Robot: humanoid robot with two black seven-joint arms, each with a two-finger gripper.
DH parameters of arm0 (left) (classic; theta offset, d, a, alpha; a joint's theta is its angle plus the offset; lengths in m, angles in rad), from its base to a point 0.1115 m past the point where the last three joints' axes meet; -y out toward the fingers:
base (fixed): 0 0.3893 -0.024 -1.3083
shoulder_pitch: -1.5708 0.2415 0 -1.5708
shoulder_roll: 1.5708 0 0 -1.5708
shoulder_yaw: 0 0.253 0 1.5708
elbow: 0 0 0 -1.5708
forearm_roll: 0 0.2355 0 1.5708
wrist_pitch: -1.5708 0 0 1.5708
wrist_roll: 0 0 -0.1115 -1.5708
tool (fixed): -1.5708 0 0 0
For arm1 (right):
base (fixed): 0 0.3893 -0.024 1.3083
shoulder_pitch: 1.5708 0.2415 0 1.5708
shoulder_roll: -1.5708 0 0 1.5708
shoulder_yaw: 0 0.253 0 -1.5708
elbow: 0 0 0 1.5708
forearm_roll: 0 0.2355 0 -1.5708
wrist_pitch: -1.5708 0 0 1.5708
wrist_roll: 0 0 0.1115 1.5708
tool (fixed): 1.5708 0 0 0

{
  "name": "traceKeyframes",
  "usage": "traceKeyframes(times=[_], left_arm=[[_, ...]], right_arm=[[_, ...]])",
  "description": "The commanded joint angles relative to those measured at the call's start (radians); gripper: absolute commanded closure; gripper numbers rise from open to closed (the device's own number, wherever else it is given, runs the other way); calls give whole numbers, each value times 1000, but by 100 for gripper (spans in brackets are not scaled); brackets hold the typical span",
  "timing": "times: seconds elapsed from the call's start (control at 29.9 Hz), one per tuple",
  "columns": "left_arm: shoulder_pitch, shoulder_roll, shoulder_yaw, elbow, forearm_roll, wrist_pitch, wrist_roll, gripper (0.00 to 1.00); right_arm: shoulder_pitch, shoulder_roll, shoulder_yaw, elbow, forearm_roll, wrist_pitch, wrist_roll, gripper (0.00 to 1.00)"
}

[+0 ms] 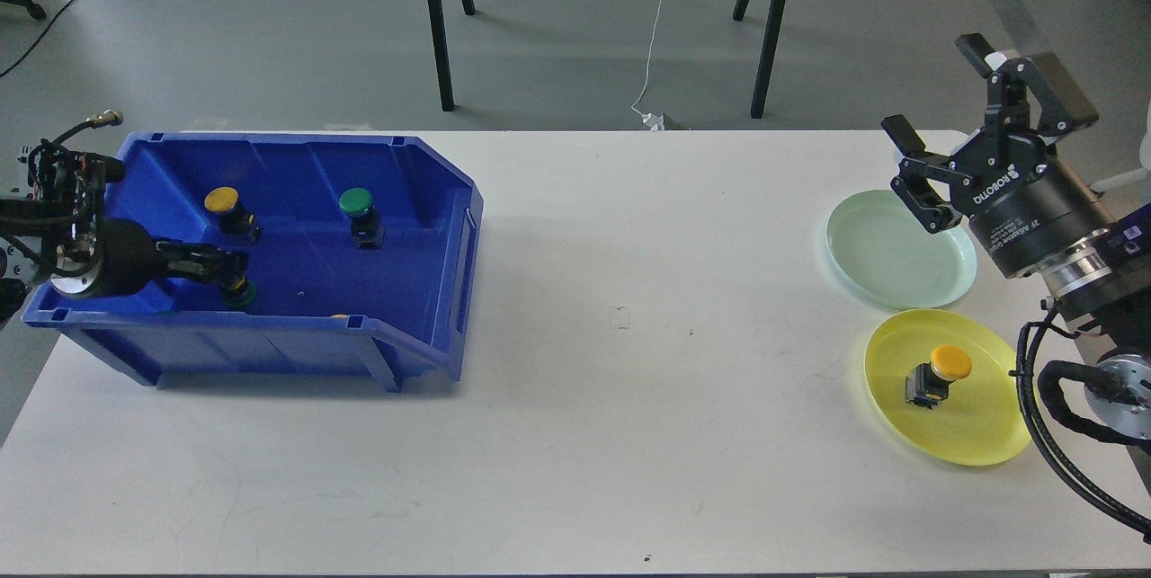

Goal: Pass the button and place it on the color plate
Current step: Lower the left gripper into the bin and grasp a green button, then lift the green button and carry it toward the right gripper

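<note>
A blue bin [450,200] at the left holds a yellow button [222,200], a green button [357,202] and a second green button [240,293] near its front wall. My left gripper [236,268] reaches into the bin from the left. Its dark fingers are right over the second green button, and their spacing does not show. My right gripper [935,85] is open and empty, raised above the far right edge of the pale green plate [890,254]. A yellow plate [976,421] in front of it holds a yellow button [949,362].
A small orange piece [339,316] peeks over the bin's front rim. Black stand legs [438,30] rise behind the white table [629,398]. My right arm's cables [1048,416] hang by the yellow plate.
</note>
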Motion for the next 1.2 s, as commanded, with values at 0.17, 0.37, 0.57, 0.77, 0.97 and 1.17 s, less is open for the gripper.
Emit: traceKeyframes(times=[0.17, 0.37, 0.57, 0.77, 0.97, 1.17], left_arm=[[-7, 0, 1, -6, 0, 2, 0, 82], [-9, 0, 1, -6, 0, 3, 0, 84], [-19, 0, -4, -12, -4, 0, 0, 85], [-104, 98, -16, -143, -13, -56, 0, 85], [-174, 179, -105, -291, -124, -107, 0, 85], [-159, 227, -388, -446, -500, -107, 0, 85]], right_arm=[[-1, 0, 0, 0, 0, 0, 0, 4], [-1, 0, 0, 0, 0, 0, 0, 4], [-2, 0, 0, 0, 0, 0, 0, 4], [-3, 0, 0, 0, 0, 0, 0, 4], [-3, 0, 0, 0, 0, 0, 0, 4], [-4, -2, 5, -2, 0, 0, 0, 4]])
